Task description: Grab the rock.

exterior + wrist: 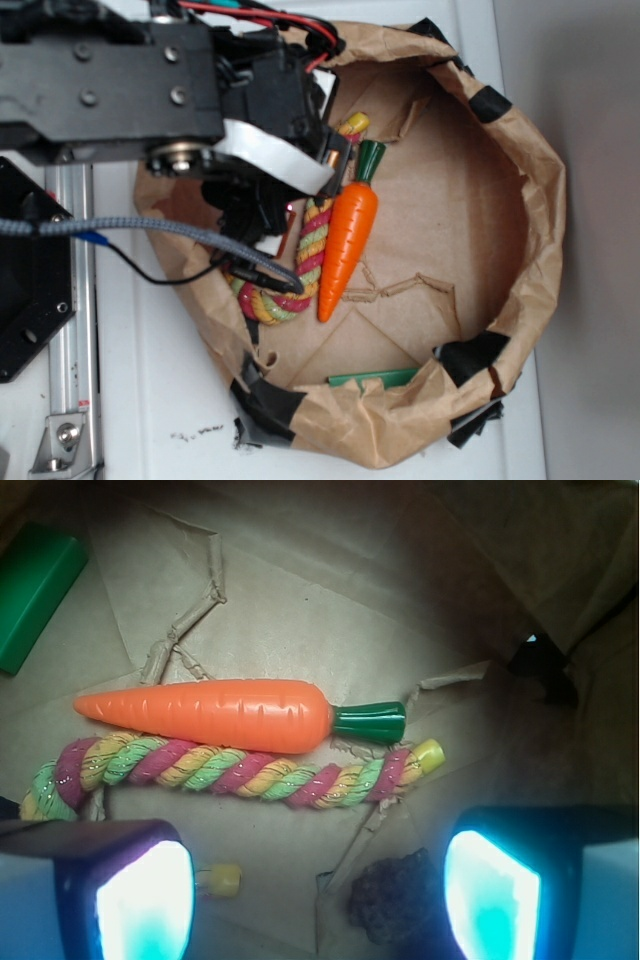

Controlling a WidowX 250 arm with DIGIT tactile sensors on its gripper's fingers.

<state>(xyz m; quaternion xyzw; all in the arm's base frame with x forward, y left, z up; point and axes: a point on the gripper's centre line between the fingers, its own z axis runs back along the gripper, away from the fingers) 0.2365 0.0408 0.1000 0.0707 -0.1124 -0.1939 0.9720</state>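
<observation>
Between spread fingertips of gripper (pixel 318 895), close against right pad (pixel 490 900): rock (pixel 395 900), on brown paper below rope toy (pixel 230 768) and toy carrot (pixel 215 713). Looks hard, pitted, grippy, probably light. Best pinched across widest middle.

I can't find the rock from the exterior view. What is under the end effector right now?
In the wrist view, the rock lies on the brown paper between the open end effector fingers, nearer the right one. A yellow rope tip sits by the left. Its lower edge is in view.
</observation>
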